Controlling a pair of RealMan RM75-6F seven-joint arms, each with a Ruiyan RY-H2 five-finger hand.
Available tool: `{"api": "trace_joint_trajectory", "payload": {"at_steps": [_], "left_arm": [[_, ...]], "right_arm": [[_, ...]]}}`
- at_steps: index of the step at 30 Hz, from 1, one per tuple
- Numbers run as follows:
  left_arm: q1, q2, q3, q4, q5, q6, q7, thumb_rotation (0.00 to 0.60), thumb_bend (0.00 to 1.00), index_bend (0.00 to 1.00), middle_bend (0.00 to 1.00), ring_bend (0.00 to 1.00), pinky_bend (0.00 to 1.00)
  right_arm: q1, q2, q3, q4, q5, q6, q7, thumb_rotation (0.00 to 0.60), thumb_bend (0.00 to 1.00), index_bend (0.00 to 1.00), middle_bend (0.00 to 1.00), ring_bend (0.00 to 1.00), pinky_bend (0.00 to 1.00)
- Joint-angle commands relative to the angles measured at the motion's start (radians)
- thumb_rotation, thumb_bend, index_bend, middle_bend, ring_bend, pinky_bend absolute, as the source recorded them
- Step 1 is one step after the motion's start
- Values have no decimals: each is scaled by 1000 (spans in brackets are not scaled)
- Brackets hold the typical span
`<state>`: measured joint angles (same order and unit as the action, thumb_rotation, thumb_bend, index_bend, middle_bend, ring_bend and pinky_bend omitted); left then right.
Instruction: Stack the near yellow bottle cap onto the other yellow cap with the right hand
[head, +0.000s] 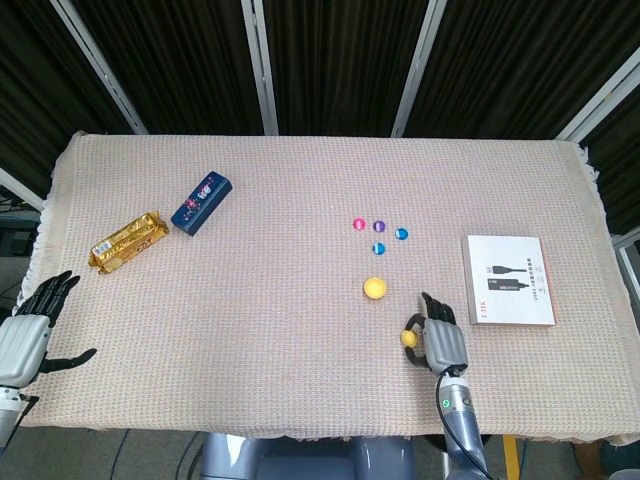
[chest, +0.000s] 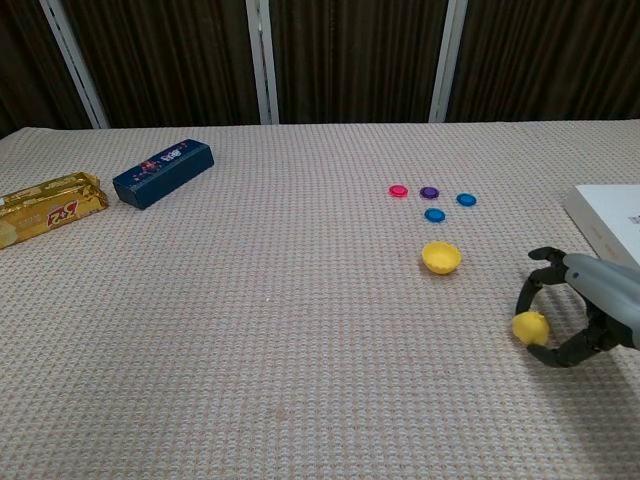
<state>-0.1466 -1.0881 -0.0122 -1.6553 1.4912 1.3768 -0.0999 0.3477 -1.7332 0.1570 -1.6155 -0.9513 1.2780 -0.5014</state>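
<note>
The near yellow cap (head: 410, 336) (chest: 530, 327) sits pinched in the fingers of my right hand (head: 442, 345) (chest: 585, 310), near the table's front edge, right of centre. In the chest view the cap looks slightly raised off the cloth. The other yellow cap (head: 375, 289) (chest: 441, 257) lies open side up on the cloth, a short way further back and to the left of the hand. My left hand (head: 25, 335) hangs off the table's front left corner with its fingers spread and nothing in it; the chest view does not show it.
Several small coloured caps (head: 379, 235) (chest: 432, 200) lie just behind the far yellow cap. A white box (head: 510, 279) (chest: 610, 225) lies to the right of my right hand. A blue box (head: 202, 202) and a gold snack packet (head: 128, 241) lie at the far left.
</note>
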Motion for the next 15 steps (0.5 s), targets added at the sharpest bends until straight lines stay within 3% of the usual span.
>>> {"api": "trace_joint_trajectory", "payload": {"at_steps": [1,15], "left_arm": [[0,-1,0,1,1,1,1,600,37,0,0,0,174],[1,-3,-1,3,3,7,-2,600,37,0,0,0,174]], "right_arm": [[7,7,12,-2,-5,0,1,600,281,500,0,0,0],[119,24,148,9,32,-51,-44,600,281,499,0,0,0]]}}
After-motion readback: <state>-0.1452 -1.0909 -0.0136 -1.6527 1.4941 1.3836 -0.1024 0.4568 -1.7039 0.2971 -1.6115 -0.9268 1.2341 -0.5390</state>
